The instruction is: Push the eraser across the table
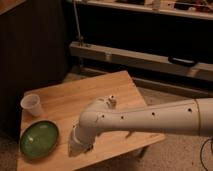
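Note:
The table (pixel 80 95) is a small low square with a light wooden plank top. My white arm reaches in from the right and lies across its front half. The gripper (pixel 76 148) is at the arm's lower left end, over the table's front edge, just right of the green bowl. The eraser is hidden behind the arm's end, so I cannot tell whether the gripper touches it.
A green bowl (pixel 39 139) sits at the table's front left corner. A clear plastic cup (pixel 31 105) stands behind it at the left edge. A small white object (pixel 111 101) pokes up behind the arm. Dark shelving stands behind the table.

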Action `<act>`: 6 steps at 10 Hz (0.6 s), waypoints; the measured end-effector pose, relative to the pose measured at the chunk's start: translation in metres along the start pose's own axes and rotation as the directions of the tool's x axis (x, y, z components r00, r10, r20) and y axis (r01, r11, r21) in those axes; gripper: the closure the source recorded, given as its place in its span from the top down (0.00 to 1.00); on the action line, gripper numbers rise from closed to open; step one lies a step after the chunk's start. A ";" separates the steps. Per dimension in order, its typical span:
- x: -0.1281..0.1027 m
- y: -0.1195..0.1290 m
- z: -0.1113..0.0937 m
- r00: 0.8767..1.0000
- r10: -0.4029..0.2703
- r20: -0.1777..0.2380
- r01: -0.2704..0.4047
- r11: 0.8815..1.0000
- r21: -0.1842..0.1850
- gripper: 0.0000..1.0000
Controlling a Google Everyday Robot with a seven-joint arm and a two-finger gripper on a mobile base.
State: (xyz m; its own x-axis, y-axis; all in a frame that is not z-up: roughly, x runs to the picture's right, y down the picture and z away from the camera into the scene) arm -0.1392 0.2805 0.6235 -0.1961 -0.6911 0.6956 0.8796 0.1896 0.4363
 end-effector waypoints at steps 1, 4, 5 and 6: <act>-0.006 0.017 0.021 1.000 0.026 -0.007 -0.026 1.000 -0.011 0.00; -0.010 0.058 0.047 0.992 0.110 -0.057 -0.112 0.993 -0.031 0.00; -0.011 0.068 0.048 0.988 0.138 -0.074 -0.141 0.989 -0.046 0.00; -0.012 0.079 0.042 0.982 0.164 -0.092 -0.170 0.984 -0.057 0.00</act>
State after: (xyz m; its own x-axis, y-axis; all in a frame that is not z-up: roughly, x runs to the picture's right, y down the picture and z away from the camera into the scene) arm -0.0853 0.3329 0.6735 -0.0086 -0.7118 0.7023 0.9234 0.2639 0.2788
